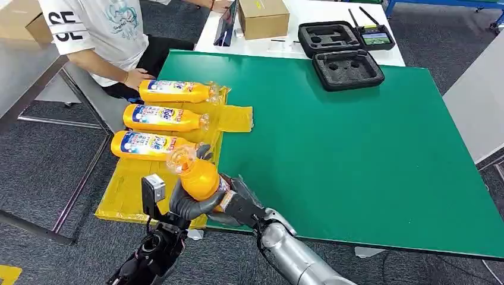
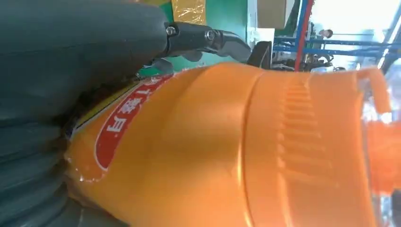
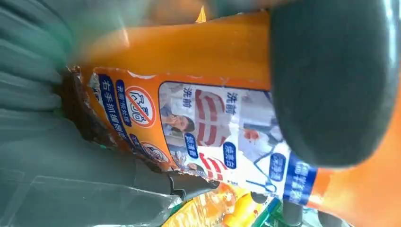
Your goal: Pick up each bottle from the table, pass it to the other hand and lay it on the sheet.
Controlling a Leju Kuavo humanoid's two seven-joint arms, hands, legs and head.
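Bottles lying on the yellow sheet (image 1: 128, 193) number three, so most looks done. A fourth orange bottle (image 1: 199, 178) hangs above the sheet's near edge, gripped by the left hand (image 1: 187, 205) and, apparently, the right hand (image 1: 241, 205): mid-handover, laying down remains.

Glossy orange plastic bottle (image 1: 199, 178); crinkly shiny yellow sheet (image 1: 128, 193); matt green table (image 1: 356, 148); cardboard box (image 1: 263, 16).

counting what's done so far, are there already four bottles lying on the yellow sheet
No, three bottles lie on the yellow sheet, while the fourth bottle is held above its edge by both hands.
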